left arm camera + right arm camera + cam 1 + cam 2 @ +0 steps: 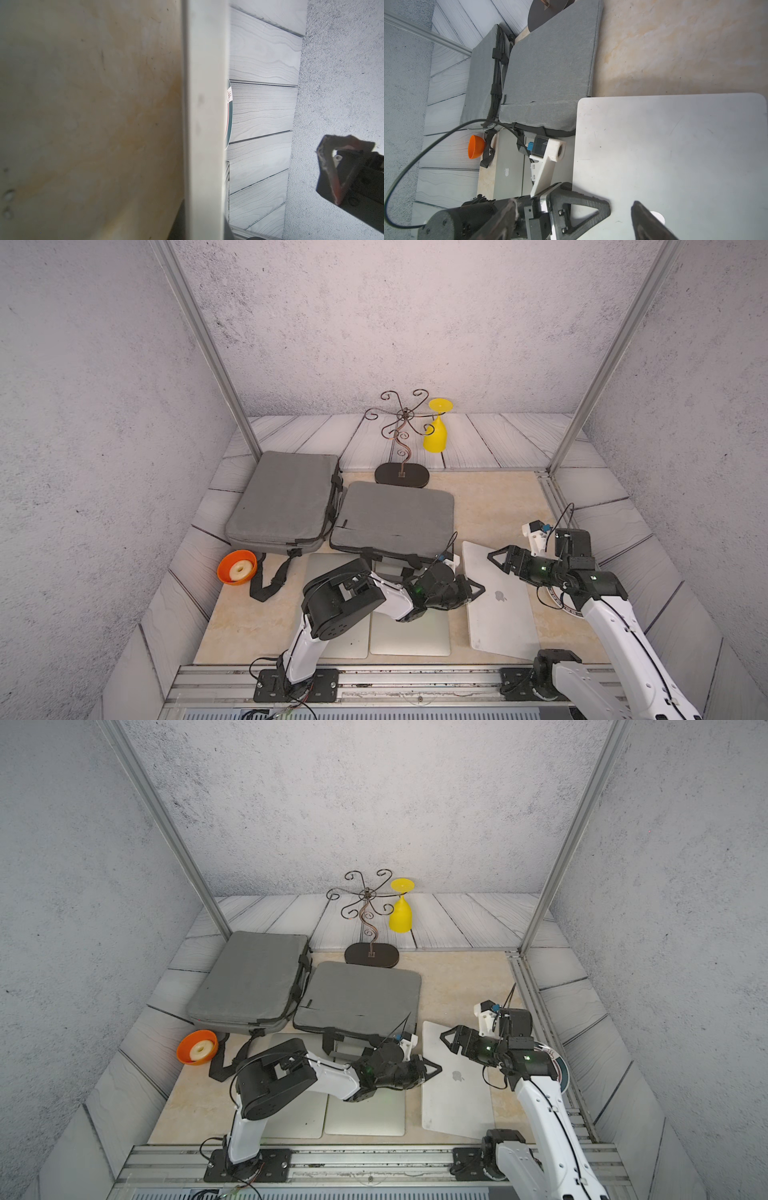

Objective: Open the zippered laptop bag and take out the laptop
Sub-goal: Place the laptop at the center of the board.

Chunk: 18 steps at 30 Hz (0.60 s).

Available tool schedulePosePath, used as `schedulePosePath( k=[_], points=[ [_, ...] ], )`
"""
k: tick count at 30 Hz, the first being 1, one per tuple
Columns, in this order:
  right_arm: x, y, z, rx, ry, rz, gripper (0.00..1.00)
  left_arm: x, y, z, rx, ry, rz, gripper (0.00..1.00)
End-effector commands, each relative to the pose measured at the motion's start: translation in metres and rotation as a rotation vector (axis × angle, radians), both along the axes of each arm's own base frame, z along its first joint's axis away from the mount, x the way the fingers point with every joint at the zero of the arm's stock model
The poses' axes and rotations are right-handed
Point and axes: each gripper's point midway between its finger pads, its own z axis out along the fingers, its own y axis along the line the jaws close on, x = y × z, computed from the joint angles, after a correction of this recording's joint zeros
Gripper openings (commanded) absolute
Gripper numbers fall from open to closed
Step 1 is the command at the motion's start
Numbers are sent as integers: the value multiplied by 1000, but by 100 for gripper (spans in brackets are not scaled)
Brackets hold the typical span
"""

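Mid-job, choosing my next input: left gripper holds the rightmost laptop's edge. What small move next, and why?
Probably ease the left gripper down and open it: the laptop it pinches is already outside the gray bags, over the table, while the right gripper hangs open above it, holding nothing.

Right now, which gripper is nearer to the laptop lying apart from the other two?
Left. The left gripper has its fingers closed on the laptop at the edge facing the left arm. The right gripper hangs open above its far end.
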Motion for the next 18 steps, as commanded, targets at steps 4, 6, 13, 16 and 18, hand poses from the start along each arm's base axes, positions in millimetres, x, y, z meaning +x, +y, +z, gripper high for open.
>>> schedulePosePath(
  k=[4, 6, 13, 16, 18],
  points=[
    [-2, 2, 1, 17, -8, 3, 86, 3, -18, 18, -77, -56, 8, 0],
    [-2, 1, 2, 15, -10, 0, 86, -2, -19, 16, -75, -50, -9, 0],
    [-3, -1, 0, -5, -6, 0, 86, -4, 0, 0, -21, -22, -4, 18],
    [-2, 0, -1, 3, -7, -4, 86, -8, 4, -3, 12, -14, -20, 26],
    [-1, 0, -1, 5, -10, -3, 86, -9, 4, -4, 13, -12, -25, 32]
  ],
)
